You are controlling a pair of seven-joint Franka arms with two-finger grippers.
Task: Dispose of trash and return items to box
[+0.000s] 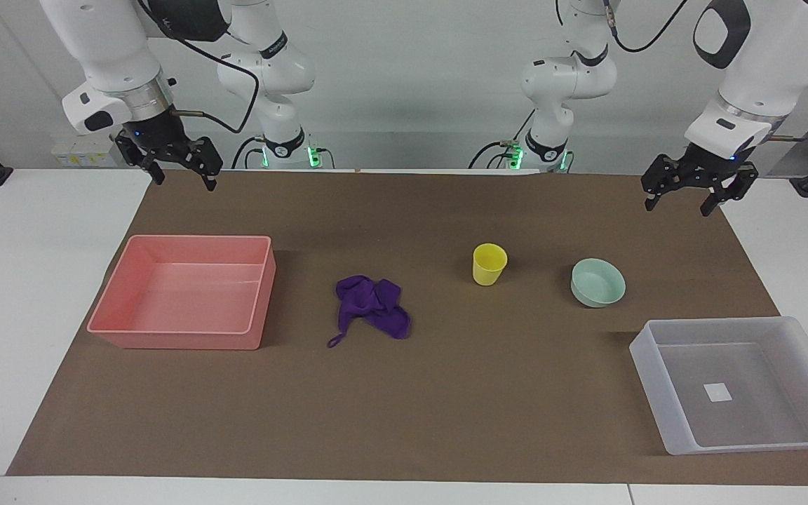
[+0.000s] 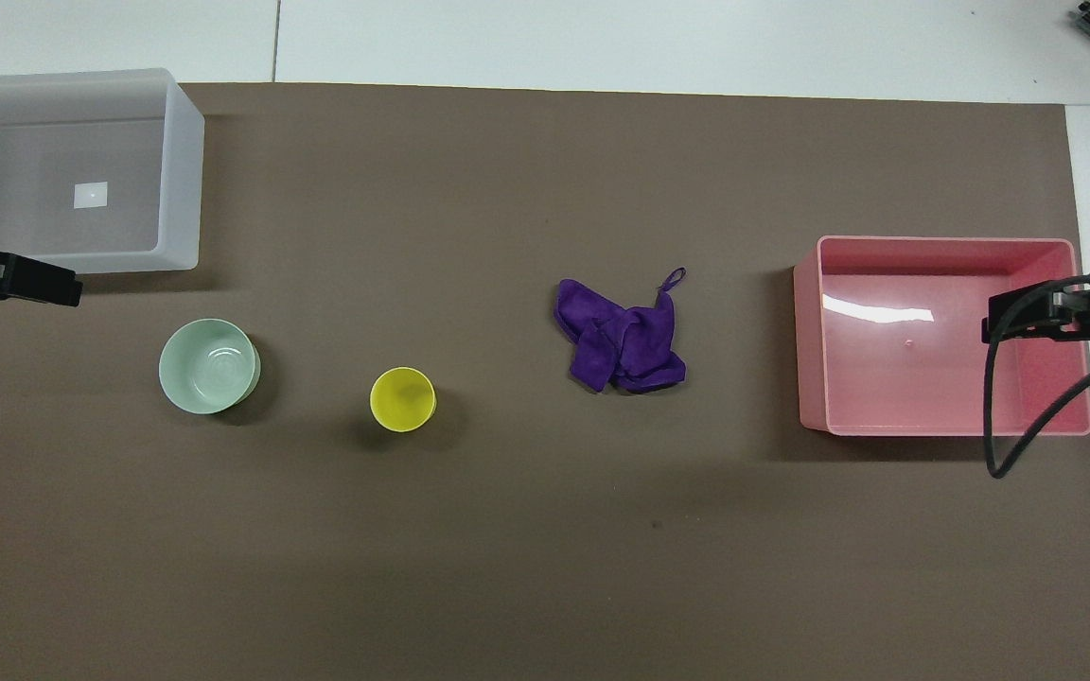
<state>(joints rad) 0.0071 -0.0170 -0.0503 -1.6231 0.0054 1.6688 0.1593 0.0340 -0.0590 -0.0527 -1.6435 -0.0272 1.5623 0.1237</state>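
The purple cloth wad [image 1: 373,313] [image 2: 623,339] lies on the brown mat near the table's middle, its loop string spread out. The yellow cup [image 1: 489,264] [image 2: 403,399] stands upright beside it, toward the left arm's end. The mint-green bowl [image 1: 597,282] [image 2: 209,365] stands upright beside the cup, closer to that end. The translucent box [image 1: 660,379] [image 2: 181,170], with a white label on its floor, is empty and stands farther from the robots than the bowl. My left gripper [image 1: 677,209] [image 2: 10,274] hangs open and empty, high above the mat at the left arm's end. My right gripper [image 1: 185,184] [image 2: 1037,317] hangs open and empty, high above the right arm's end.
An empty pink bin [image 1: 186,342] [image 2: 815,331] stands at the right arm's end of the mat, beside the cloth. The brown mat [image 1: 446,421] covers most of the white table. A black cable [image 2: 1004,416] hangs from the right arm over the pink bin.
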